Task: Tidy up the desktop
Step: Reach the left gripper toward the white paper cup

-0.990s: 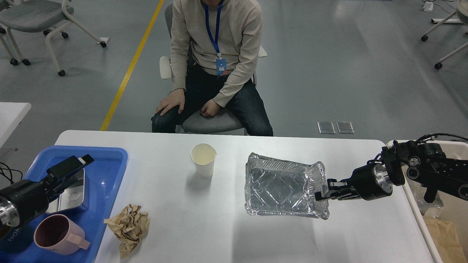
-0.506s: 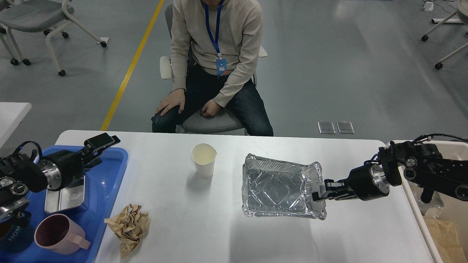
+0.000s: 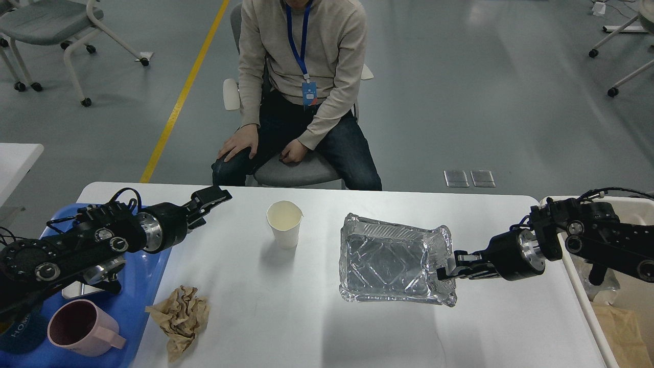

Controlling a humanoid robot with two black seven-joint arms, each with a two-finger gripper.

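Note:
The white desktop [image 3: 306, 327] carries a white paper cup [image 3: 284, 223] upright at centre, a crumpled brown paper ball [image 3: 180, 317] at front left, and a crinkled foil container [image 3: 393, 260] right of centre. My right gripper [image 3: 449, 267] is shut on the foil container's right rim and holds it tilted, well above the surface. My left gripper [image 3: 210, 204] is open and empty, above the desktop's back left, left of the cup and apart from it.
A blue tray [image 3: 148, 291] at the left edge holds a pink mug [image 3: 82, 327] and a metal box [image 3: 94, 289] partly hidden by my left arm. A white bin [image 3: 582, 301] stands off the right edge. A person [image 3: 301, 92] sits behind the table.
My left arm has swung from over the blue tray to the right and back, toward the paper cup. The right gripper still holds the foil container, which has barely shifted.

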